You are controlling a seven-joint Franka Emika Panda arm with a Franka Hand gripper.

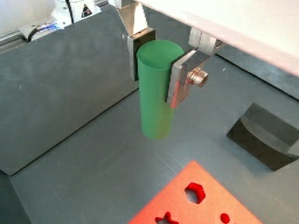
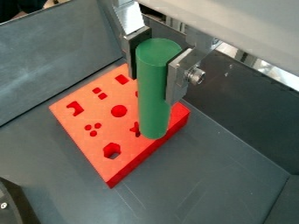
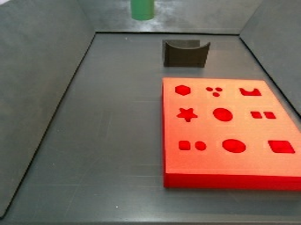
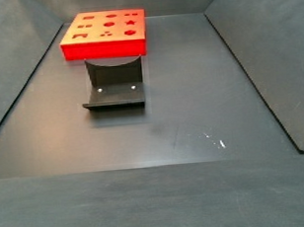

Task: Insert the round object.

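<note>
Both wrist views are taken from close above, looking down along the gripper (image 1: 160,63) (image 2: 152,59), so the green peg (image 1: 156,92) (image 2: 155,92) held between the fingers fills the middle. In a wrist view the dark grey block (image 1: 265,135) and a corner of the red board (image 1: 195,199) are seen; in a wrist view most of the red board (image 2: 111,118) is seen. In a side view the floor is seen from high, the board (image 3: 230,130) near, the block (image 3: 185,52) behind, the peg (image 3: 143,9) cut at the top edge. In a side view the scene is looked at from the opposite end, the block (image 4: 113,84) nearer, the board (image 4: 105,33) far
</note>
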